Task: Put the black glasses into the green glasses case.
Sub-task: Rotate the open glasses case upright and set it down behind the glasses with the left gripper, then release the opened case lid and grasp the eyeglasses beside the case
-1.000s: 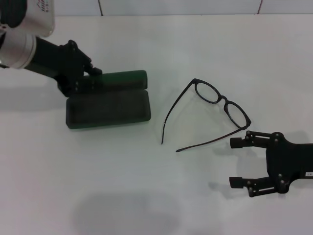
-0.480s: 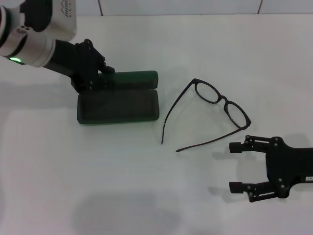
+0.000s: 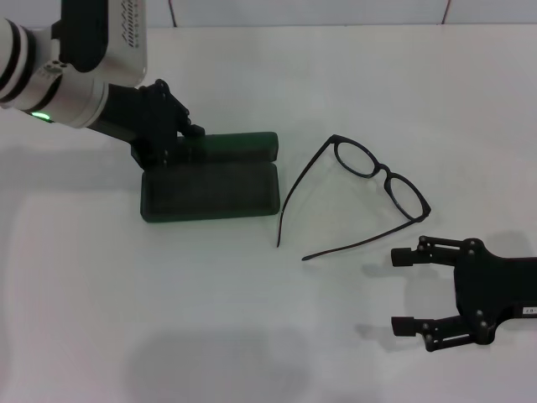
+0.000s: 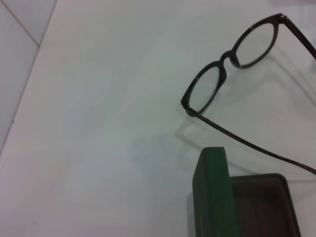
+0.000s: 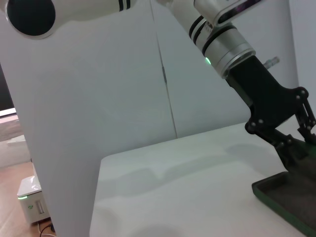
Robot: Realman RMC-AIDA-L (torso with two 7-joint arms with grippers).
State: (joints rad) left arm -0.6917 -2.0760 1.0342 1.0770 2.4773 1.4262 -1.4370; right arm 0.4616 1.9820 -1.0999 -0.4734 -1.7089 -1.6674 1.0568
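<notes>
Pincer on the left [image 3: 186, 134] grips the raised lid of the open green glasses case [image 3: 210, 190], apparently steadying it, while the open right pincer [image 3: 404, 290] waits near the black glasses [image 3: 379, 178] lying unfolded on the bench [image 3: 252, 319].

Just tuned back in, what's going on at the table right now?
The left gripper is clamped on the lid of the open green glasses case, holding it on the table. The black glasses lie unfolded on the table beside the case, not yet touched. The right gripper is open, near the glasses' temple end but apart from them. Nothing is in the case yet.
</notes>
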